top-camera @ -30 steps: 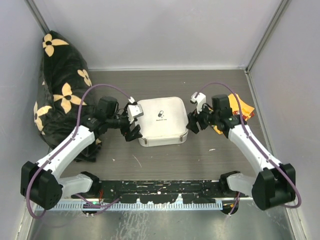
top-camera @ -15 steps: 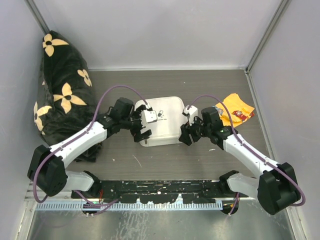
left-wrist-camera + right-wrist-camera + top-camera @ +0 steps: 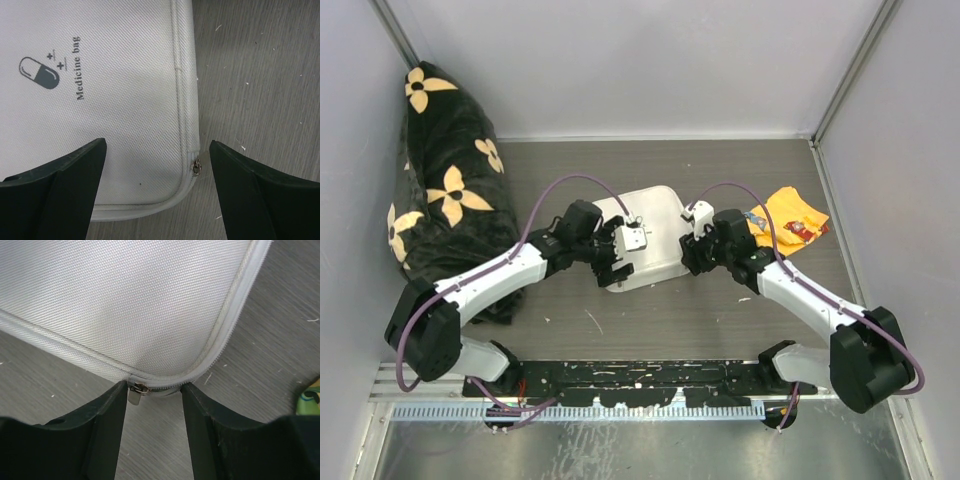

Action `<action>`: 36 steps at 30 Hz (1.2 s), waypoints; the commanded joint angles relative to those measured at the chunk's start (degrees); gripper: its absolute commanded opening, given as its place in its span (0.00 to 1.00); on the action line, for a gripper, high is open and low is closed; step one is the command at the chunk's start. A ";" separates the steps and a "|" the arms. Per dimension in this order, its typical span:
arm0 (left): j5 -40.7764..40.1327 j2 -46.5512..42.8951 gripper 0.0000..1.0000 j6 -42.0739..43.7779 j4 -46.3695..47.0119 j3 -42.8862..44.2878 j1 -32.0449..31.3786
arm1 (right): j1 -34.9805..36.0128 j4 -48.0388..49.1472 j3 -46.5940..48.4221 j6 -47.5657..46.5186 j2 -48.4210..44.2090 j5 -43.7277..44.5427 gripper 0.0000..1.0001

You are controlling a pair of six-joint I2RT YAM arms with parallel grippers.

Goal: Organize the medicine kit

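Note:
The medicine kit (image 3: 655, 225) is a white fabric case lying mid-table, skewed, with its lid closed. Its lid (image 3: 100, 90) carries a dark pill mark and the words "Medicine bag". My left gripper (image 3: 617, 262) is open over the kit's near-left corner. In the left wrist view its fingers (image 3: 60, 185) stand wide either side of that corner and a small zipper pull (image 3: 196, 167). My right gripper (image 3: 688, 256) is at the near-right corner, open but narrowed. There its fingertips (image 3: 112, 405) flank the zipped corner (image 3: 160, 385), and a metal zipper pull (image 3: 135, 392) lies against the left fingertip.
A black cushion with cream flowers (image 3: 440, 190) fills the left side against the wall. An orange-yellow packet (image 3: 790, 220) lies right of the kit, behind the right arm. Grey walls enclose the table on three sides.
Both arms have moved in onto the kit's near corners. The kit has turned and now sits skewed. The right jaws have narrowed about the zipped corner.

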 commanded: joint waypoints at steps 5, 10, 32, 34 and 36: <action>1.62 3.05 0.80 -2.66 2.60 0.89 -2.82 | -0.10 1.00 2.74 -4.28 2.29 9.92 0.48; 2.82 5.19 0.73 -5.15 2.68 1.15 -3.21 | -0.11 -1.21 1.19 -4.14 0.54 6.05 0.45; 4.49 5.77 0.69 -6.94 2.95 0.99 -3.28 | 3.90 3.91 1.15 -0.97 3.64 12.33 0.47; 4.67 5.92 0.69 -7.03 2.79 0.92 -3.24 | 3.93 4.95 1.19 -0.83 3.58 14.28 0.43; 5.38 5.93 0.68 -7.18 2.66 0.85 -3.22 | 3.93 5.34 1.60 -0.91 3.82 16.08 0.40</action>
